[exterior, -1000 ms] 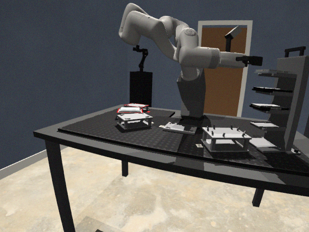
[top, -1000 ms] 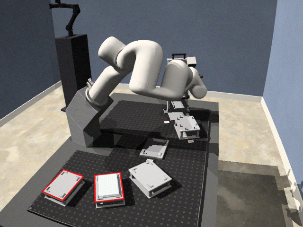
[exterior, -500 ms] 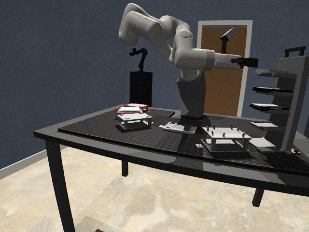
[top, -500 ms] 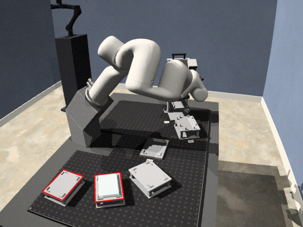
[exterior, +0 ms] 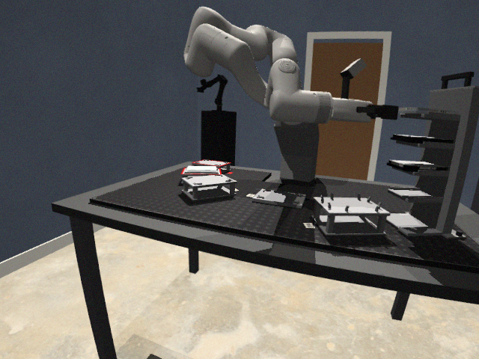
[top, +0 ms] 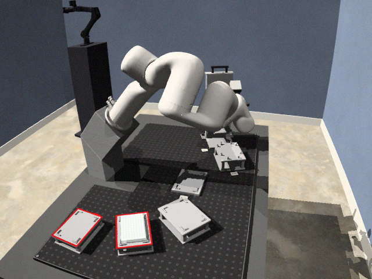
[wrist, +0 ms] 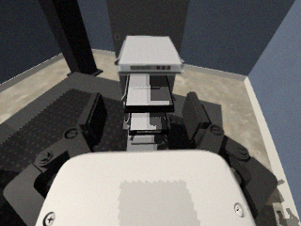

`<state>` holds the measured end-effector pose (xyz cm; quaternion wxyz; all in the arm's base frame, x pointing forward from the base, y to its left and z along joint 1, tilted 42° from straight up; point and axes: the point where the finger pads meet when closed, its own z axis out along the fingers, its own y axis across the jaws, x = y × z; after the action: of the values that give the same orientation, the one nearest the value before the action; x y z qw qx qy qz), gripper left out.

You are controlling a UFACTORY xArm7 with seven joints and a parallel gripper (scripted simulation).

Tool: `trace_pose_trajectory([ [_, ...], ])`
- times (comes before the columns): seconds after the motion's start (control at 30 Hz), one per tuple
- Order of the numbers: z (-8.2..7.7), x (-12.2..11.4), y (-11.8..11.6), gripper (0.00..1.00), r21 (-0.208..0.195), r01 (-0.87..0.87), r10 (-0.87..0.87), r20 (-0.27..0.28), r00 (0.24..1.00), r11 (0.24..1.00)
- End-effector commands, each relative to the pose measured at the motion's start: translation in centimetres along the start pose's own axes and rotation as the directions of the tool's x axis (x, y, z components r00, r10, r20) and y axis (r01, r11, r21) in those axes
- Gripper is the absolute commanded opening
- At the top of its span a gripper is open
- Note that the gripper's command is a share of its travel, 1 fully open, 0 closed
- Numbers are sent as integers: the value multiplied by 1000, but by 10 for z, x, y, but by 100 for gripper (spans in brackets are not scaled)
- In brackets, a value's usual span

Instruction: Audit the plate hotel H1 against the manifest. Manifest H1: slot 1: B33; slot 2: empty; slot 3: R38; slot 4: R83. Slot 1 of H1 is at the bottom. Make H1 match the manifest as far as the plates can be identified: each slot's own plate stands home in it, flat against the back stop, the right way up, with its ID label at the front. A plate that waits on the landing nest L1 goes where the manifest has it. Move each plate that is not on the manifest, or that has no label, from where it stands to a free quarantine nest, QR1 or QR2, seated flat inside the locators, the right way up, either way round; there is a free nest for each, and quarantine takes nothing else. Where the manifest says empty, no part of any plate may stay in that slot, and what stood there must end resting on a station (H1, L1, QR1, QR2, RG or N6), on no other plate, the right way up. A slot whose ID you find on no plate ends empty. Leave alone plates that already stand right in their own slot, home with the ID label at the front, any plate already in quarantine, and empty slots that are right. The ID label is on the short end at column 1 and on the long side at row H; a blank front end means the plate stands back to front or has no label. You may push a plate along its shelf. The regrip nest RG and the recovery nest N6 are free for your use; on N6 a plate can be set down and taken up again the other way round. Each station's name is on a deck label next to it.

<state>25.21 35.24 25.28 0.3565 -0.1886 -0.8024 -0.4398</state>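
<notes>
A black pedestal [top: 90, 81] stands on the beige floor [top: 36, 168] in the far corner, with a small black arm [top: 86, 21] on top. The exterior view shows an orange door [exterior: 344, 127] in a white frame [exterior: 309, 77] set in the blue wall [exterior: 96, 77], and a black-legged table [exterior: 83, 247].

A dark table [exterior: 162, 232] carries a perforated black mat [top: 216, 240]. On the mat stand two red-edged nests [top: 77, 226], three grey nests [top: 183, 219], the plate hotel [exterior: 448, 154] and the arm's base [top: 99, 150].
</notes>
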Motion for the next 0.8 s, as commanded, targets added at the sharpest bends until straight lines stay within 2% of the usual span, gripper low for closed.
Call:
trace_pose_trajectory([
  [0.0, 1, -7, 1, 100, 2, 3, -3, -3, 1000, 1000],
  [0.27, 1, -27, 1, 100, 2, 3, -3, -3, 1000, 1000],
  [0.43, 1, -27, 1, 100, 2, 3, -3, -3, 1000, 1000],
  [0.57, 6, -27, 1, 100, 2, 3, -3, -3, 1000, 1000],
  [0.77, 22, -27, 1, 100, 2, 3, -3, -3, 1000, 1000],
])
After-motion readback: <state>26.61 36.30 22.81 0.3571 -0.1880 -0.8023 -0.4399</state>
